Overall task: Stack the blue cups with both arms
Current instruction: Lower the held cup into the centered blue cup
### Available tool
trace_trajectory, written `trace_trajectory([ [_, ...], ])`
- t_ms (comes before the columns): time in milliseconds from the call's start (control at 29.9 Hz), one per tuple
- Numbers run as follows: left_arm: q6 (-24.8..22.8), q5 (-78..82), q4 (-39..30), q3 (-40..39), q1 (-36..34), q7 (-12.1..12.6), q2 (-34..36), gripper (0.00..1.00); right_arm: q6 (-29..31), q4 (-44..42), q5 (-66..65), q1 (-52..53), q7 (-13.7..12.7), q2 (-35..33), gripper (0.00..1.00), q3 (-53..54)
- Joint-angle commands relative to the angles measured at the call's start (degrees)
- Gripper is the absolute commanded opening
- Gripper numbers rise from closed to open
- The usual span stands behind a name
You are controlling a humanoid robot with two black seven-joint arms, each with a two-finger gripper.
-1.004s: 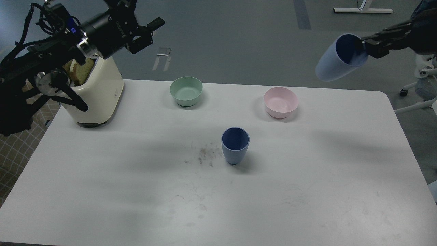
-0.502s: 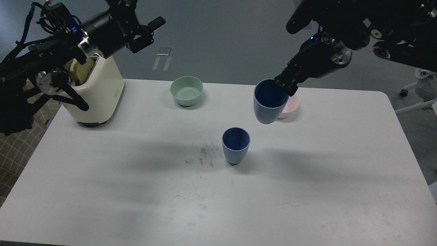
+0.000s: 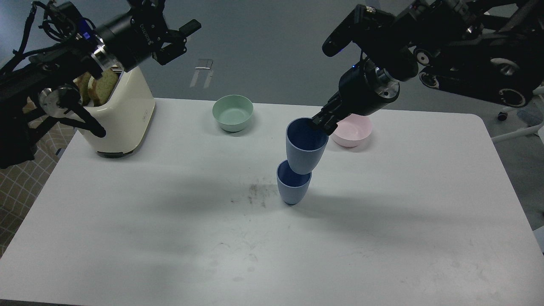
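Since half a second before, the right arm [image 3: 446,38] had swung left and down, carrying its matte periwinkle-blue tumbler [image 3: 306,146] away from the pink bowl until its narrow base sat just over, or just inside, the mouth of the second identical blue tumbler [image 3: 293,187]; which of the two could not be told.

A grey floor with a darker stripe filled the room behind. The broad white rounded-corner desk [image 3: 170,238] bore scuffs and a dark smudge just left of the standing tumbler, which stood upright near the desk's middle.

The left arm [image 3: 55,76] had barely shifted, raised above the cream-coloured toaster [image 3: 123,114] holding bread slices at the desk's far left corner. Its gripper [image 3: 176,36] held nothing, its jaws apart.

The right gripper [image 3: 321,122] pinched the far right rim of the carried tumbler, jaws closed on the wall; the tumbler hung roughly upright, leaning slightly.

A pale pink round bowl [image 3: 355,134] sat behind, partly hidden by that gripper. A mint-green round bowl [image 3: 232,112] sat near the far edge, well apart from the tumblers.
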Motion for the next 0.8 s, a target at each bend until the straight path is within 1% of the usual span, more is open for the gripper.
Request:
trace_trajectory([
  [0, 0.0, 0.1, 0.0, 0.0, 0.0, 0.0, -0.2, 0.97, 0.0, -1.6, 0.0, -1.4, 0.0, 0.9, 0.00, -0.2],
  [301, 0.0, 0.1, 0.0, 0.0, 0.1, 0.0, -0.1, 0.97, 0.0, -2.9, 0.7, -2.1, 0.0, 3.4, 0.00, -0.2],
  [770, 0.0, 0.0, -0.1, -0.1, 0.1, -0.1, -0.1, 0.97, -0.3, -5.2, 0.9, -4.9, 0.0, 4.7, 0.00, -0.2],
])
